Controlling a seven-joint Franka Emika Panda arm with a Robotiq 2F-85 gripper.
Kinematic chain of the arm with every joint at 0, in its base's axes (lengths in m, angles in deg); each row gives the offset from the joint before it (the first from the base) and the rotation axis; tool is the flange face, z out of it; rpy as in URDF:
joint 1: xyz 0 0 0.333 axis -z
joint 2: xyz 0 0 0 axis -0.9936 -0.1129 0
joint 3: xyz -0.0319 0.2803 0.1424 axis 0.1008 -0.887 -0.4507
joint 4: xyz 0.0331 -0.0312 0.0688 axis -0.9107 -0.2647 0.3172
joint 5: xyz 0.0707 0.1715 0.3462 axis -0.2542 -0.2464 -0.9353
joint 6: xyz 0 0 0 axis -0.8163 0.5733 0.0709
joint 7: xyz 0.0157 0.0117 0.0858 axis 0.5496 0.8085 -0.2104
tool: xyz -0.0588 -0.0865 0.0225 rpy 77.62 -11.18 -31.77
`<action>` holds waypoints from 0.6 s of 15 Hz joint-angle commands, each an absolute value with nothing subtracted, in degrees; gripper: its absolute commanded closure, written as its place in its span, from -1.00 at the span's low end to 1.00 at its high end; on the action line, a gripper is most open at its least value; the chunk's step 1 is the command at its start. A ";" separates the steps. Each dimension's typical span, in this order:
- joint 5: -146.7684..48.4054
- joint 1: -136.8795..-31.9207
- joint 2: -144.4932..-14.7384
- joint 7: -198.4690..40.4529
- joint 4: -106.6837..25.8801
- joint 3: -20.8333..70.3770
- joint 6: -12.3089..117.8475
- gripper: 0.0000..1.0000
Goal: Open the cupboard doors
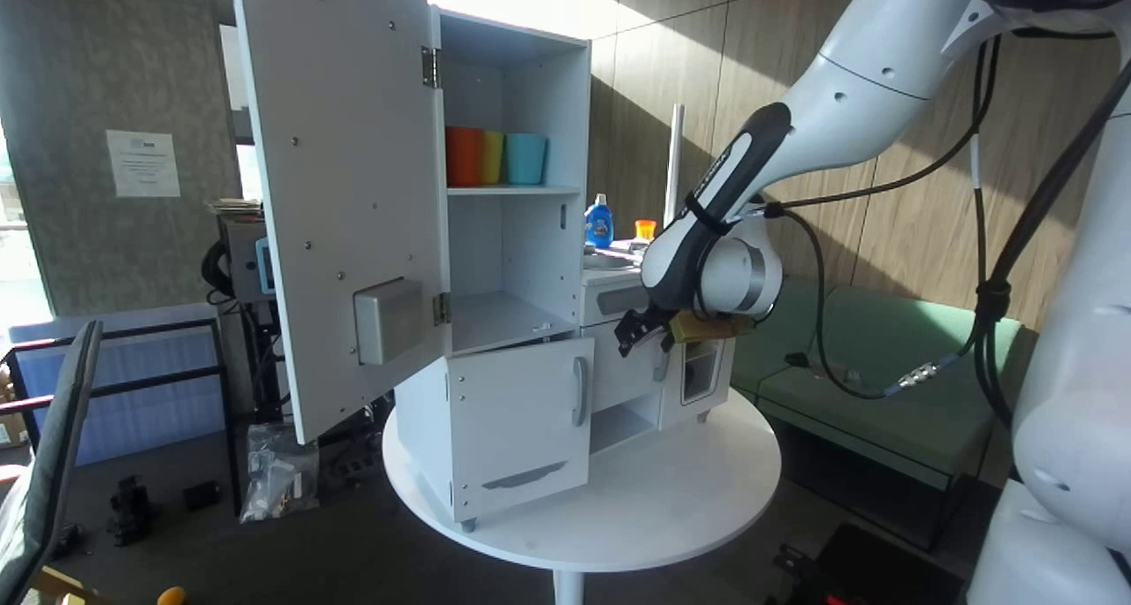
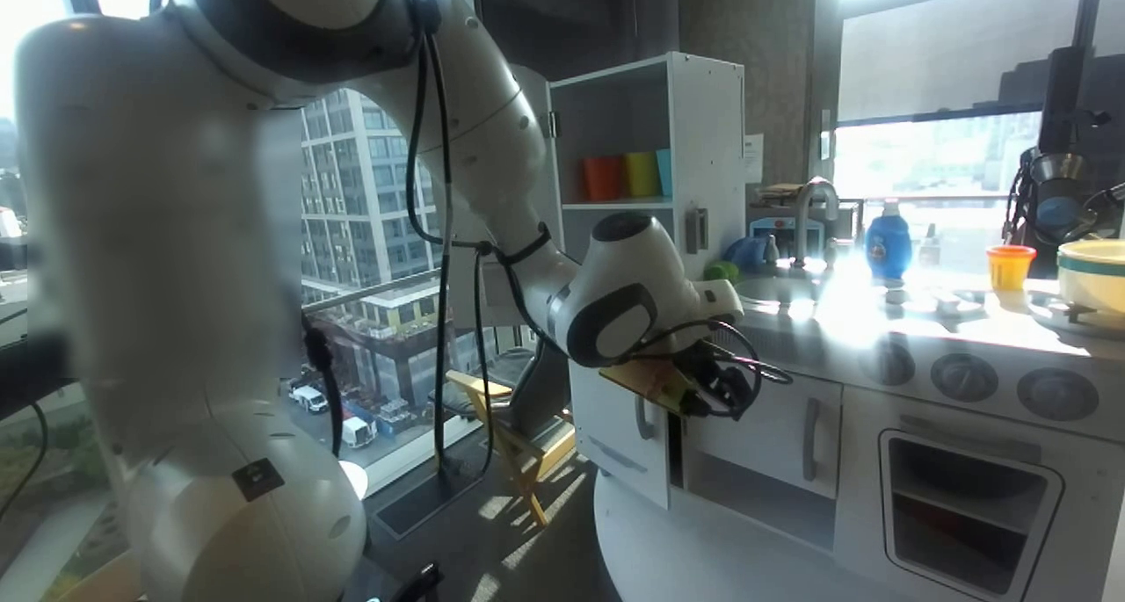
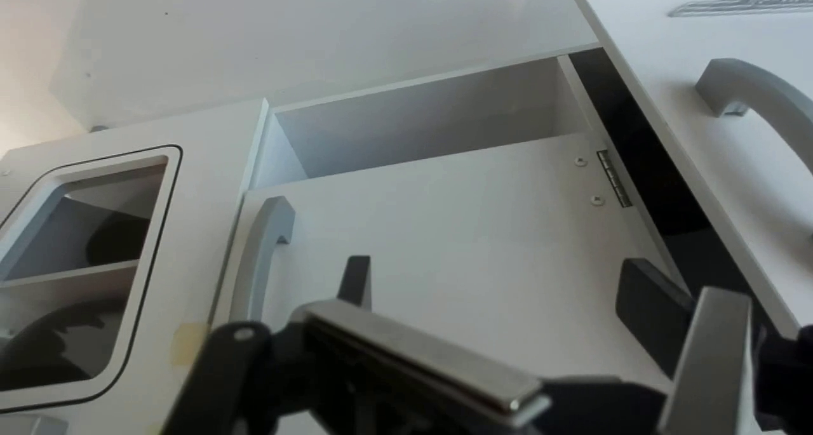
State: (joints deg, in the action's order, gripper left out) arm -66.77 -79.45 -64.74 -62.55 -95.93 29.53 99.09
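The white toy kitchen has a tall upper door (image 1: 353,207) swung wide open. Below it, a lower door (image 1: 521,419) with a grey handle stands ajar; it also shows at the right of the wrist view (image 3: 718,105). A middle door (image 3: 457,232) looks shut, with its grey handle (image 3: 260,257) left of my gripper. The oven door (image 2: 967,488) with a window looks shut. My gripper (image 3: 502,295) is open and empty, in front of the middle door. It also shows in both exterior views (image 1: 643,329) (image 2: 716,400).
The kitchen stands on a round white table (image 1: 680,508). Orange, yellow and blue cups (image 1: 526,159) sit on the upper shelf. A blue bottle (image 2: 888,243), an orange cup (image 2: 1011,266) and a bowl (image 2: 1094,272) stand on the counter. A green bench (image 1: 884,384) is behind.
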 commanded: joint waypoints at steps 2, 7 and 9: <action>-50.51 -80.23 -60.81 -78.62 -94.80 34.00 96.48 -1.00; -34.22 -77.25 -54.54 -97.65 -93.45 28.18 89.71 -1.00; -29.45 -76.51 -53.03 -104.89 -92.68 25.05 87.10 -1.00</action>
